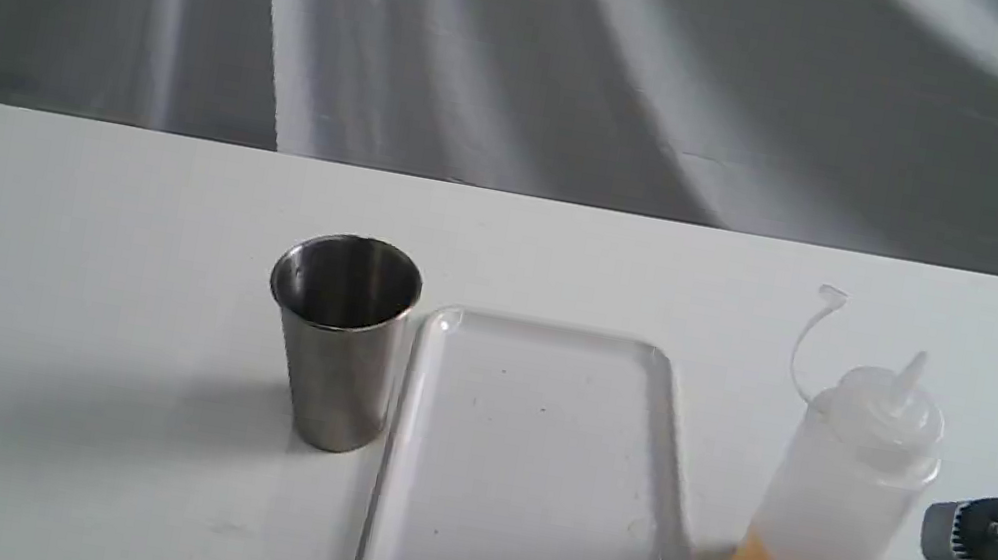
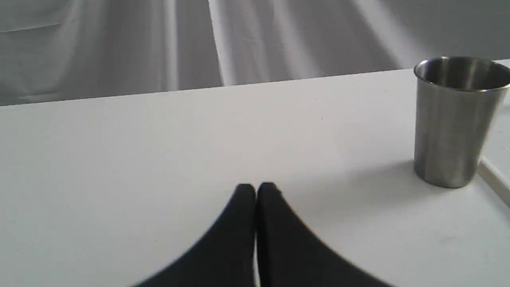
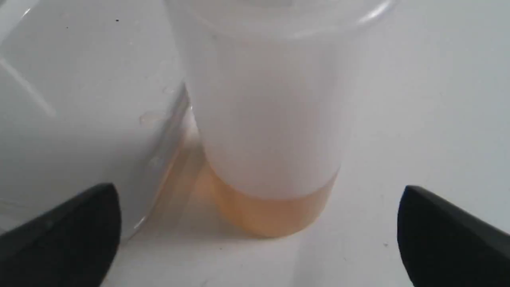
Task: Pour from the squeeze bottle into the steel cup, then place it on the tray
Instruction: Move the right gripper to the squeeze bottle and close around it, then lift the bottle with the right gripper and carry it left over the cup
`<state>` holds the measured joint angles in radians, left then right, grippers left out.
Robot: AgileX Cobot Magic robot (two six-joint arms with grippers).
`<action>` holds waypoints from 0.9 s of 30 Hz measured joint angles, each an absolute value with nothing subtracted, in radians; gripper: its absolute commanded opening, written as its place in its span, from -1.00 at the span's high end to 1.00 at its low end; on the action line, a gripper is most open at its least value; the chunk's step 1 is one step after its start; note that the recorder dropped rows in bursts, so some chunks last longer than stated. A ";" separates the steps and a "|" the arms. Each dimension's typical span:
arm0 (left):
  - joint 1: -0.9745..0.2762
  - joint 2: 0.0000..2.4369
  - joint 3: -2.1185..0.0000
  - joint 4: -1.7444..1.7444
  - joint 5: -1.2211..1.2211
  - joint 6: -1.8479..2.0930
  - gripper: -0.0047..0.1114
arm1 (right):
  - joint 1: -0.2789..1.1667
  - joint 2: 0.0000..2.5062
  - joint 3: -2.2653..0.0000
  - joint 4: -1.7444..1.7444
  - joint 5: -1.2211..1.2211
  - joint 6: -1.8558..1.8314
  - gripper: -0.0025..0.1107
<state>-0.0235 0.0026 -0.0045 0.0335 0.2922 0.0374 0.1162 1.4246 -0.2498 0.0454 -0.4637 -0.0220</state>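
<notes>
**Right claw open just short of the bottle, left claw closed**

The white surface (image 1: 58, 247) carries three things, all toward its near edge. The tray (image 1: 528, 468) lies flat about midway along that edge, its long sides running from near to far, with nothing on it.

The squeeze bottle (image 1: 844, 490) stands on its base on the surface toward the near right corner, just beside the tray's right rim. It holds a shallow layer of amber liquid at the bottom. Its nozzle is uncovered, and the cap rises on its thin strap on the tray side.

The steel cup (image 1: 339, 339) stands upright on the tray's other side, close against its rim. You cannot tell whether the two touch.

Your right claw (image 3: 257, 195) is spread wide in front of the bottle, with one finger out on each side and clear space between each finger and the plastic. Your left claw (image 2: 255, 191) is closed with its tips pressed together on nothing, high over bare surface, well apart from the cup.
</notes>
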 measured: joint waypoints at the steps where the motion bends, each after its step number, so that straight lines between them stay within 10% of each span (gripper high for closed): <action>1: -0.023 0.003 -0.004 0.033 0.292 0.037 0.92 | 0.116 1.441 -0.250 0.045 -0.483 -0.020 -0.68; 27: -0.023 0.003 -0.004 0.033 0.292 0.037 0.92 | 0.116 1.728 -0.447 0.045 -0.606 -0.020 -0.63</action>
<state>-0.0235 0.0026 -0.0045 0.0335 0.2922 0.0374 0.1162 1.7278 -0.4475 0.0454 -0.6063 -0.0200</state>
